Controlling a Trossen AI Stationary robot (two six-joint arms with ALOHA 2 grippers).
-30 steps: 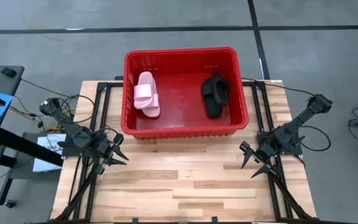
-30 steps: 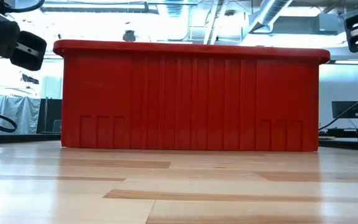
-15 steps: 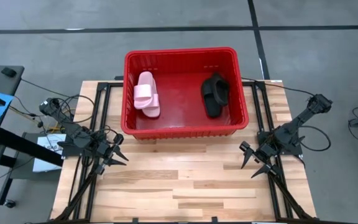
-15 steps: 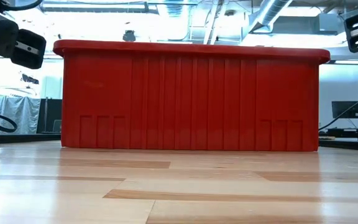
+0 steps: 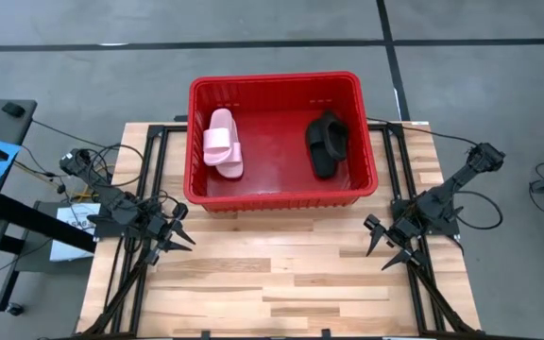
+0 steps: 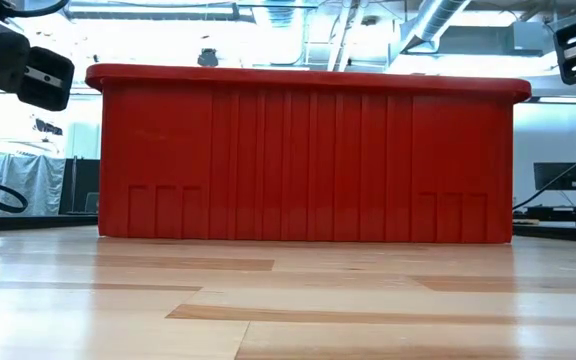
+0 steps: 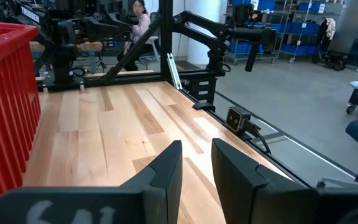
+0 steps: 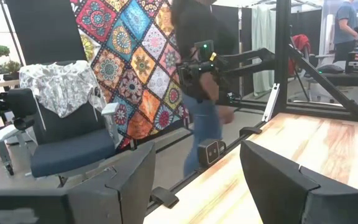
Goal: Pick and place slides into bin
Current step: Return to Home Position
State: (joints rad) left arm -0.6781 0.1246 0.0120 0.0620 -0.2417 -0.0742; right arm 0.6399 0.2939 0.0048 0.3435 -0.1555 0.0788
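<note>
- Four slides lie inside the bin (image 5: 196, 142): a pink pair (image 5: 223, 142) toward its left side and a black pair (image 5: 327, 144) toward its right.
- The bin stands at the far middle of the wooden table (image 5: 281, 283). In the low view its red slatted wall (image 6: 308, 160) fills the centre and hides what is inside.
- Your left gripper (image 5: 178, 236) hangs over the table's near-left part, just off the bin's near-left corner and apart from it. The pink slides lie farther off and to its right, behind the bin wall.
- In the left wrist view, the left gripper (image 7: 196, 146) has only a narrow gap between its fingers (image 7: 166, 171), with nothing in it. The bin's red wall (image 7: 5, 93) runs alongside.
- Your right gripper (image 5: 382, 253) hangs over the near-right part, beside the bin's near-right corner and clear of it. The black slides sit farther off and to its left.
- In the right wrist view, the right gripper (image 8: 197, 152) is spread wide and holds nothing. It looks out past the table's edge to a person (image 8: 197, 93) standing in the room.
</note>
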